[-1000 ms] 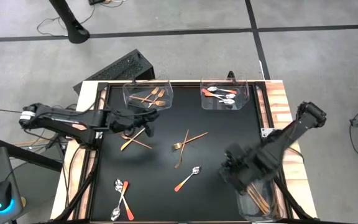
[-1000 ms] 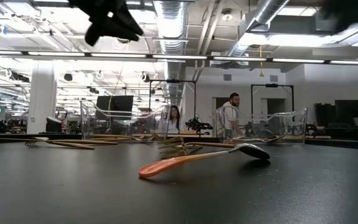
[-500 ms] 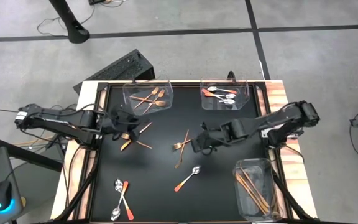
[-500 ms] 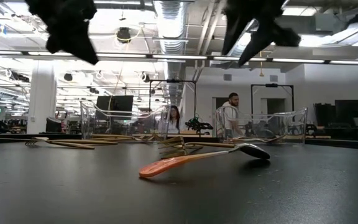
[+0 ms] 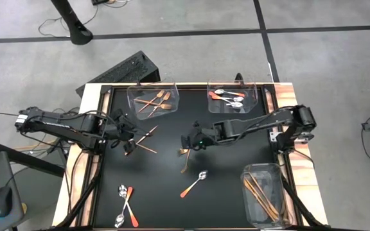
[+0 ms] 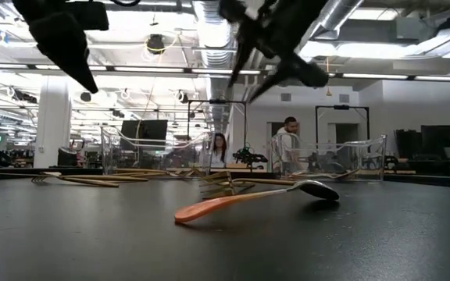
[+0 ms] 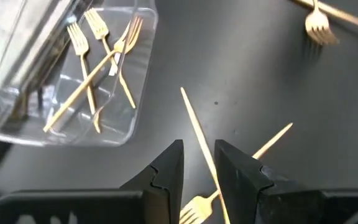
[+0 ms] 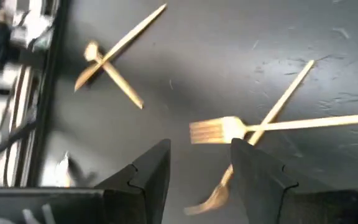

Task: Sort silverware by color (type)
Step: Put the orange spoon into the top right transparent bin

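High view: forks sorted in bin at far edge, spoons in second far bin, sticks in bin at near right corner. Left on table: crossed pile mid-table, pile by left edge, spoons near edge.

Left wrist view: left gripper held open, empty, above stick.

Right wrist view: right gripper spread open, empty, just over fork.

Shiny gold metal forks, clear glossy plastic bins, matt black tabletop.
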